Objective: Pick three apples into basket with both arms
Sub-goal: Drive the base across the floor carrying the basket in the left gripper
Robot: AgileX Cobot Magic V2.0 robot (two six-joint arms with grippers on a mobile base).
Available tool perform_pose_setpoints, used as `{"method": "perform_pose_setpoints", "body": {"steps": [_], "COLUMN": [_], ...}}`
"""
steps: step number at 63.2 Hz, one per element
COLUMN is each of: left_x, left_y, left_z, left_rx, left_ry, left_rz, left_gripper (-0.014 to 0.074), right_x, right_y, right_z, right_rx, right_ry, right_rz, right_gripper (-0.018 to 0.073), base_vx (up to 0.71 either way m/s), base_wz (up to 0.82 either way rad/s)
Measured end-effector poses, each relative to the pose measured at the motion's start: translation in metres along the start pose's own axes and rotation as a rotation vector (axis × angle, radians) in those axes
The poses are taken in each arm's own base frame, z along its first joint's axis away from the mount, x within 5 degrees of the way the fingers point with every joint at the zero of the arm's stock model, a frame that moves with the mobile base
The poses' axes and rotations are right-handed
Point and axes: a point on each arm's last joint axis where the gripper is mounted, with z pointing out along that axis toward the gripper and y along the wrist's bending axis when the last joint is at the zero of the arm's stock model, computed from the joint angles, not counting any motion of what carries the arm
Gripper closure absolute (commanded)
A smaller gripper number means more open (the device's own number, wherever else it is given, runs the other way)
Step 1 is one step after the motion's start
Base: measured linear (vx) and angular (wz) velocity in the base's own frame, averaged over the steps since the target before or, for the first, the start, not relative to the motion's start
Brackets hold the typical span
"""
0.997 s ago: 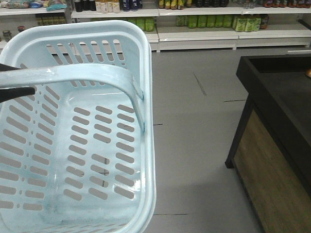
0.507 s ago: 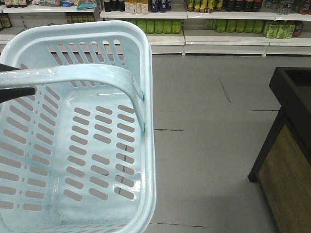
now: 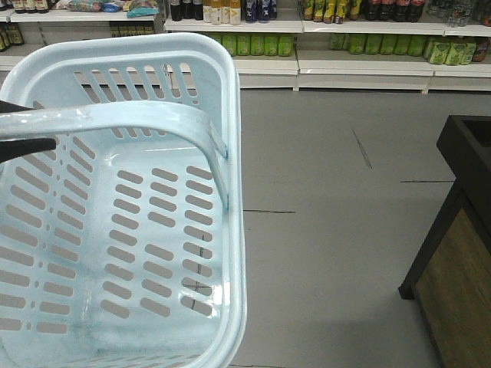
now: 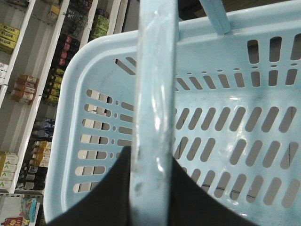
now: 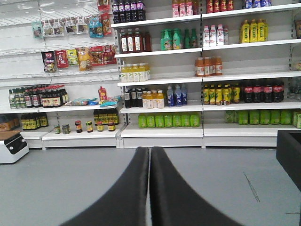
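Lining the far wall, stocked shelves [image 3: 345, 65]; dark counter [image 3: 460, 268] near right. Basket [image 3: 138, 44] near left, bottom bare; left gripper [image 4: 151, 162] pinches its handle [image 3: 115, 119]; right gripper [image 5: 149, 188] jaws pressed together.

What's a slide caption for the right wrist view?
Right gripper shut and empty, facing stocked shelves across grey floor.

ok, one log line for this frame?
left gripper shut on basket handle | right gripper shut, empty | basket: no apples visible
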Motion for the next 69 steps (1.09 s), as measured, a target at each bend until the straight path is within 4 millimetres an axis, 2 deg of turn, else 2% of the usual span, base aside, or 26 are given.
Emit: {"method": "perform_pose_setpoints", "body": {"steps": [69], "left_x": [0.0000], "left_y": [0.0000], "left_z": [0.0000], "left_rx": [0.000], "left_ry": [0.000], "left_rz": [0.000], "left_gripper": [0.0603], "right_x": [0.0000], "right_y": [0.0000], "right_z": [0.0000], "right_rx": [0.000], "right_ry": [0.000], "right_rz": [0.000], "right_gripper": [0.0568], "base_vx": [0.12], "base_wz": [-0.05]}}
